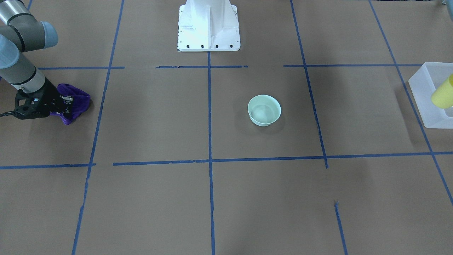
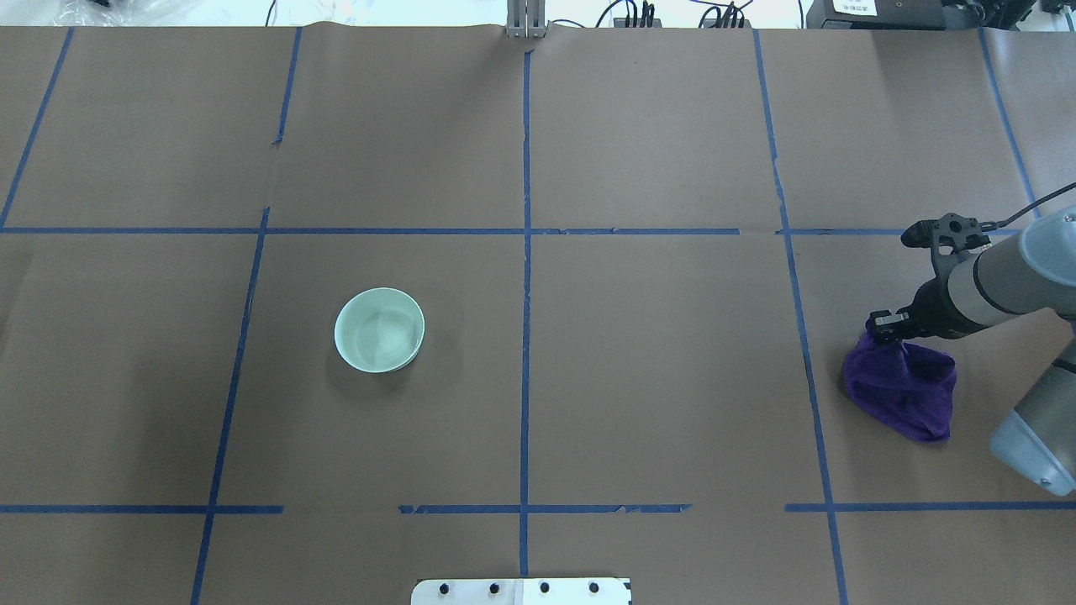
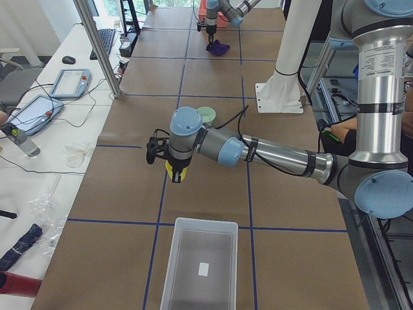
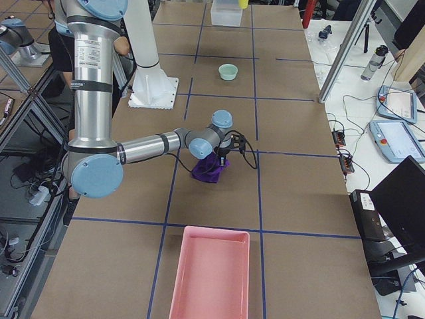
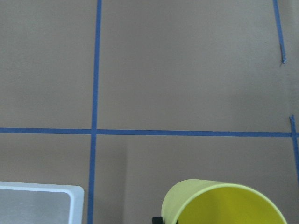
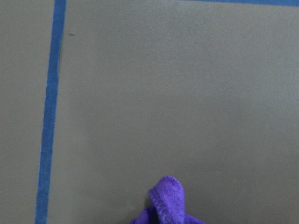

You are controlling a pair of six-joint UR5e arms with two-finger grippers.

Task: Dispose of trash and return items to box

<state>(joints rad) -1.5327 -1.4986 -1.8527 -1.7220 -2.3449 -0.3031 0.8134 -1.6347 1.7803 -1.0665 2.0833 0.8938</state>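
Note:
My left gripper (image 3: 175, 169) is shut on the yellow cup (image 3: 175, 174) and holds it in the air just short of the frosted white box (image 3: 200, 266). The cup also shows at the right edge of the front view (image 1: 443, 93), in front of the box (image 1: 424, 83). In the left wrist view the cup's rim (image 5: 219, 203) is at the bottom and a corner of the box (image 5: 39, 205) at the lower left. My right gripper (image 2: 884, 329) is shut on the top of a bunched purple cloth (image 2: 906, 388), which shows also in the front view (image 1: 76, 101) and the right wrist view (image 6: 168, 200).
A pale green bowl (image 2: 379, 329) stands upright left of the table's middle; it also shows in the front view (image 1: 264, 110). A pink bin (image 4: 211, 279) sits at the table's end on my right. The white robot base (image 1: 208, 26) stands at the table's edge.

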